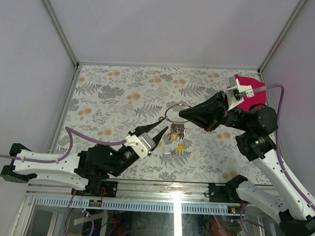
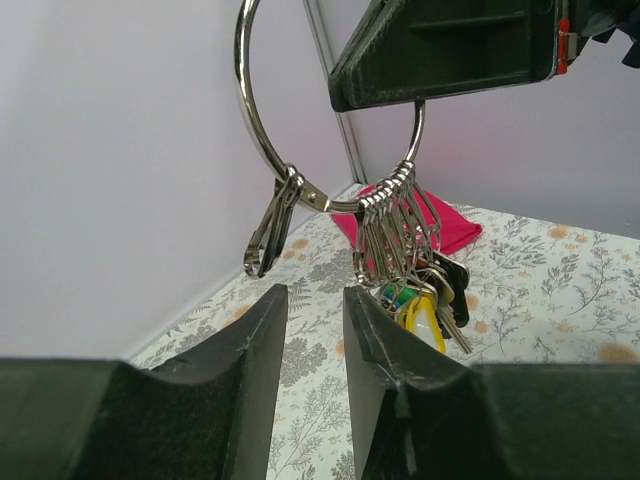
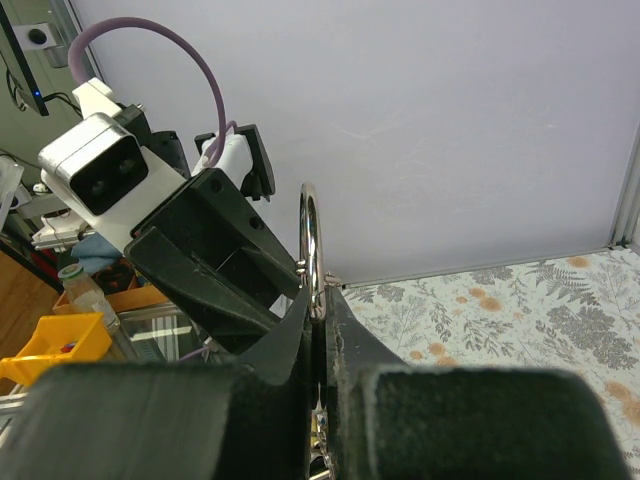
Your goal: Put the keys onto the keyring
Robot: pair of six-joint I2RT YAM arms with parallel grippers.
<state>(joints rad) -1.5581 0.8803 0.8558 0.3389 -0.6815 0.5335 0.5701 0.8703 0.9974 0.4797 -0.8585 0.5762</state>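
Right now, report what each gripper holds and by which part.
The right gripper holds the keyring, pinched on its bare wire rim, above the hanging keys. The left gripper holds nothing; its jaws stand apart below the ring.

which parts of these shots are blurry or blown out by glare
Left wrist view: the left hand up close is soft, the keyring sharp with bright glints. Right wrist view: the right hand is blurred. Top view: a strip at the bottom centre is blown out by glare.

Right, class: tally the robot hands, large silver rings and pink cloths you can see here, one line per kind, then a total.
Robot hands: 2, the left hand and the right hand
Large silver ring: 1
Pink cloth: 1
Total: 4
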